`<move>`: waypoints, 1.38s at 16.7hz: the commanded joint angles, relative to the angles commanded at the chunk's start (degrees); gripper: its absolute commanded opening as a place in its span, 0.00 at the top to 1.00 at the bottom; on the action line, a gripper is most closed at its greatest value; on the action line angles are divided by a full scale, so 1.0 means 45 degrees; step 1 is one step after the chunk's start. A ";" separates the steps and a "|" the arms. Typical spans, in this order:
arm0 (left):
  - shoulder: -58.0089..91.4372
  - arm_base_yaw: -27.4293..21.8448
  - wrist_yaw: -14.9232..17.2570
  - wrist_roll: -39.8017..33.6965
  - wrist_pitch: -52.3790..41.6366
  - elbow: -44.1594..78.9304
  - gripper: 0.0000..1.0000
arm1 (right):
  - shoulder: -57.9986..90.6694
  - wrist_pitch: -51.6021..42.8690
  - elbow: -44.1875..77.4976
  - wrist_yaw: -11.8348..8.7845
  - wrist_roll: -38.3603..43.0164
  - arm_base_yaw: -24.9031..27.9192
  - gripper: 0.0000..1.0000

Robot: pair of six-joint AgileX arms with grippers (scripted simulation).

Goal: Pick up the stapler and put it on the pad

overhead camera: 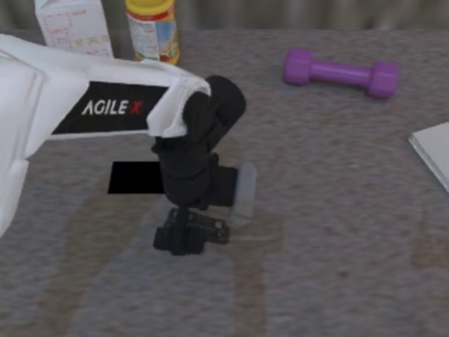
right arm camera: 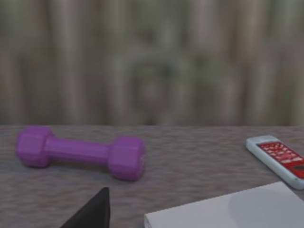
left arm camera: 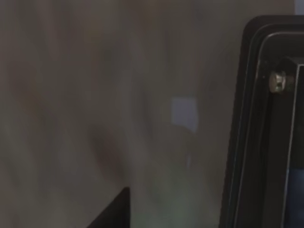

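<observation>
While the top view looked down, the left pincer point(overhead camera: 188, 235) pinched the stapler point(overhead camera: 205, 229) just right of the pad point(overhead camera: 133, 177), apparently above the desk point(overhead camera: 337, 232). Left wrist view showed only a black edge, close up. Right wrist view faced the purple dumbbell point(right arm camera: 80, 152); that pincer's state I cannot tell. Best to carry it level and lower it squarely.

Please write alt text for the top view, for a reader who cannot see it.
The left arm reaches over the grey table, its gripper low beside the black pad. A purple dumbbell lies at far right.
</observation>
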 joint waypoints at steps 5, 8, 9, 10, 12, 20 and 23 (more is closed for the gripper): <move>0.0000 0.0000 0.0000 0.0000 0.0000 0.0000 0.68 | 0.0000 0.0000 0.0000 0.0000 0.0000 0.0000 0.00; 0.0000 0.0000 0.0000 0.0000 0.0000 0.0000 0.90 | 0.0000 0.0000 0.0000 0.0000 0.0000 0.0000 0.00; 0.0000 0.0000 0.0000 0.0000 0.0000 0.0000 0.98 | 0.0000 0.0000 0.0000 0.0000 0.0000 0.0000 0.00; 0.0000 0.0000 0.0000 0.0000 0.0000 0.0000 1.00 | 0.0000 0.0000 0.0000 0.0000 0.0000 0.0000 0.00; 0.0000 0.0000 0.0000 0.0000 0.0000 0.0000 1.00 | 0.0000 0.0000 0.0000 0.0000 0.0000 0.0000 0.00; -0.0086 0.0016 -0.0002 0.0020 -0.0213 0.0201 1.00 | 0.0000 0.0000 0.0000 0.0000 0.0000 0.0000 0.00; -0.0498 0.0104 -0.0007 -0.0010 -0.1545 0.1153 1.00 | 0.0000 0.0000 0.0000 0.0000 0.0000 0.0000 0.00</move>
